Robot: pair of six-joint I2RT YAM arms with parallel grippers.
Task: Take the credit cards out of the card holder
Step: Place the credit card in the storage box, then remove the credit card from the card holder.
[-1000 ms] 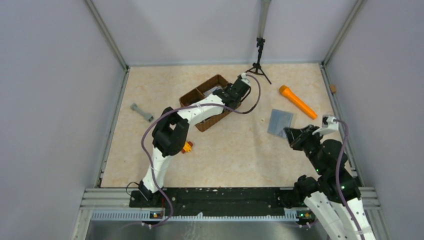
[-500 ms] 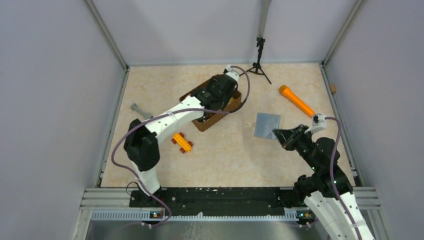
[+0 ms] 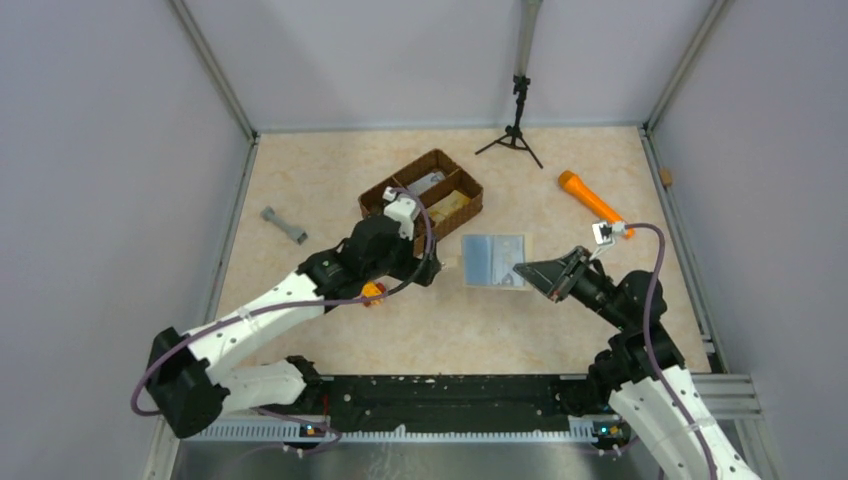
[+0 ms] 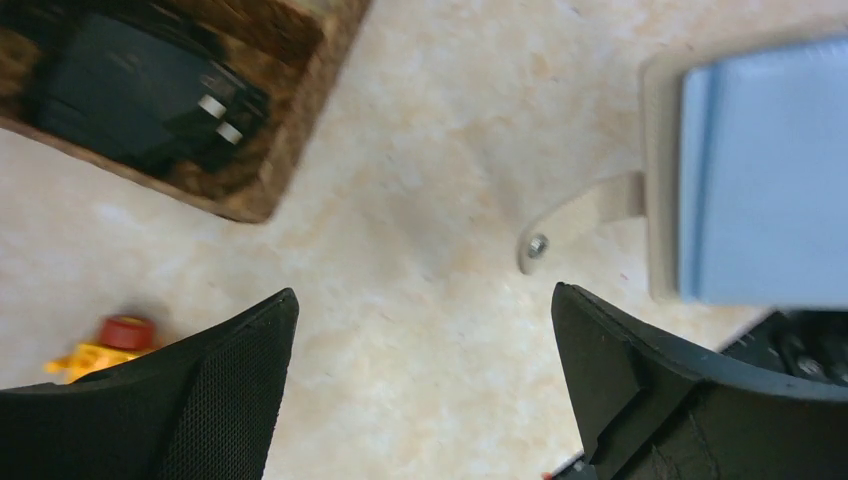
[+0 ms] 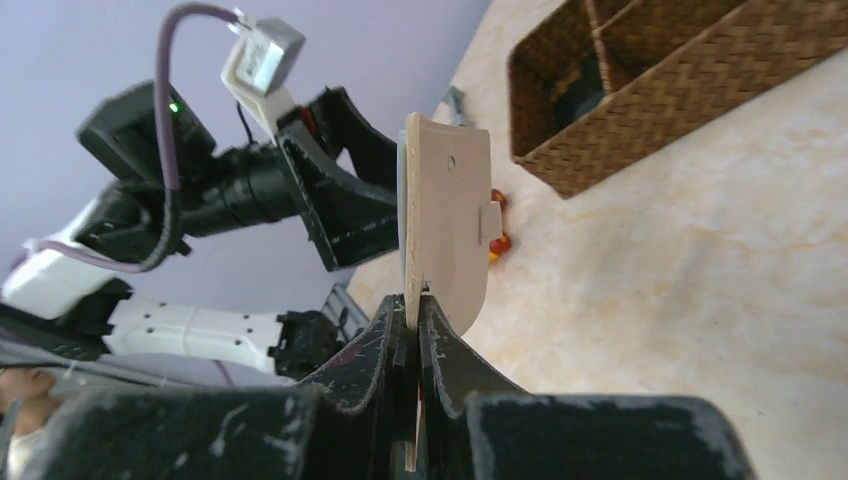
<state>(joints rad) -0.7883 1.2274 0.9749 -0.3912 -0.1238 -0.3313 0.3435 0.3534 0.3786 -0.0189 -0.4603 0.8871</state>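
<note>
the right gripper (image 3: 522, 272) is pressed together on one thin edge of the cream-beige folding card holder with a pale blue lining (image 3: 495, 260), holding it spread open above the marble-patterned table (image 3: 300, 170), blue face upward in the top view. the left gripper (image 4: 425, 300) is spread wide and empty, just beside the holder's far edge, where the beige strap tab with its small stud (image 4: 580, 220) hangs out. whether any credit cards sit in the pockets cannot be told from these views.

the main risk appears to be the grip itself: the pinch is narrow and sits at one rim, so a push or pull from the left fingers could twist the holder or drag it out of the right jaws. the left gripper could also close on the strap tab or the blue lining instead of a card edge, tugging the whole wallet. a card pulled free with a poor hold could drop to the table, near the brown wicker divided tray (image 3: 380, 195) or the small orange toy with red wheels (image 3: 372, 291).
</note>
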